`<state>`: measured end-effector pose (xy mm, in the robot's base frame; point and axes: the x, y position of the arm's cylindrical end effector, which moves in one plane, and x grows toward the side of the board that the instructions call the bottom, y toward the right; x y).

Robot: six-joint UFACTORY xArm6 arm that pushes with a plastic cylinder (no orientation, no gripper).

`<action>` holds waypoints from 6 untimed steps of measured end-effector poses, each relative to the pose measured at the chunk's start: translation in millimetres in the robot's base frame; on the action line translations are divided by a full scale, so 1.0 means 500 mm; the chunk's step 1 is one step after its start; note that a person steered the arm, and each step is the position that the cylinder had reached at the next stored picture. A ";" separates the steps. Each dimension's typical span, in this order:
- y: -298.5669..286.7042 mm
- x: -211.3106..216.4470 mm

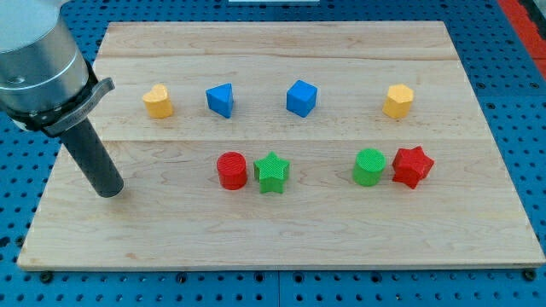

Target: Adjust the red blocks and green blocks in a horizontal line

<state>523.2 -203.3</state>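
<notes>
Across nearly the whole view, a pale wooden board (281, 247) is lying on a blue pegboard surface (520, 102). At the view's left, the grey arm housing (38, 64) is reaching down from the top corner, narrowing into a dark rod (92, 158). My tip (109, 193) is resting on the board near its left edge, well apart from every block. I am carrying no fingers — only this rod, so nothing is being gripped.

Two rows of small blocks are sitting on the board. Along the upper row, from the view's left, a yellow heart-shaped block (158, 101), a blue block (220, 100), a blue cube (301, 97) and a yellow block (397, 101) are standing well apart from each other.

Along the lower row, the task's blocks are sitting in two pairs — a red cylinder (231, 170) is standing just beside a green star (272, 173), seemingly touching it, and further to the view's right a green cylinder (369, 166) is standing against a red star (413, 166). Both pairs are lying at roughly the same height, with a bare gap between them.
</notes>
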 end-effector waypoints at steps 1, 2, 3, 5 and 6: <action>0.000 0.001; 0.004 0.015; 0.194 0.010; 0.457 0.025; 0.583 0.028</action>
